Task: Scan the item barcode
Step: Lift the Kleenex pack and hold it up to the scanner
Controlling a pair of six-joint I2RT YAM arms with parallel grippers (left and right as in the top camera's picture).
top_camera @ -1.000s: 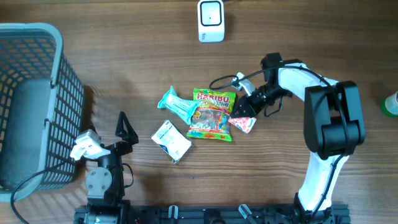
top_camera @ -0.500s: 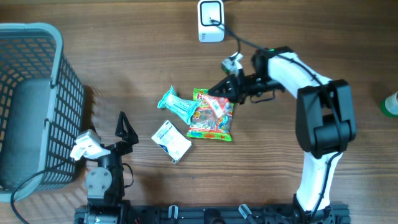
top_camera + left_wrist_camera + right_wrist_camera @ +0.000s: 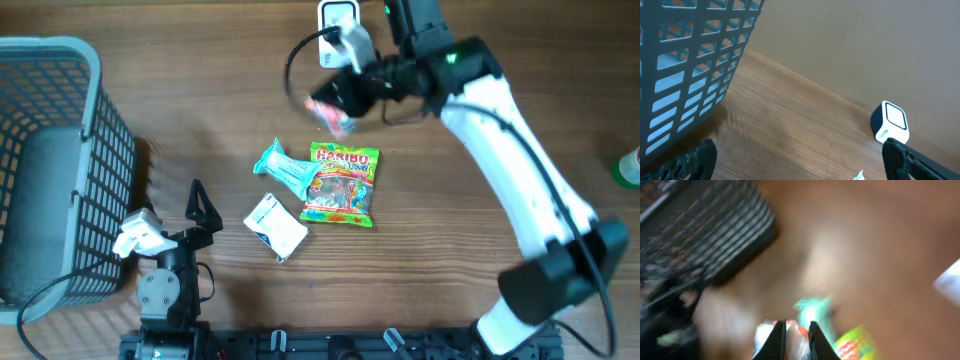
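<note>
Pinching the small red packet (image 3: 329, 113), the right gripper (image 3: 337, 99) hangs near the white scanner (image 3: 338, 14), which sits just beyond it, though blur hides which way the packet faces.

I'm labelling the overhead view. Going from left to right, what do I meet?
Basket → left fingers → white packet → gummy bag → green object at the right edge.

Count in view: four snack packs (one Haribo bag (image 3: 342, 185), one teal packet (image 3: 285, 167), one white pouch (image 3: 275, 225), one small red-and-white packet (image 3: 330, 115)); one grey basket (image 3: 105, 160), left; one white scanner (image 3: 890, 122), far; two hands (left hand (image 3: 203, 207), right hand (image 3: 340, 100)).
</note>
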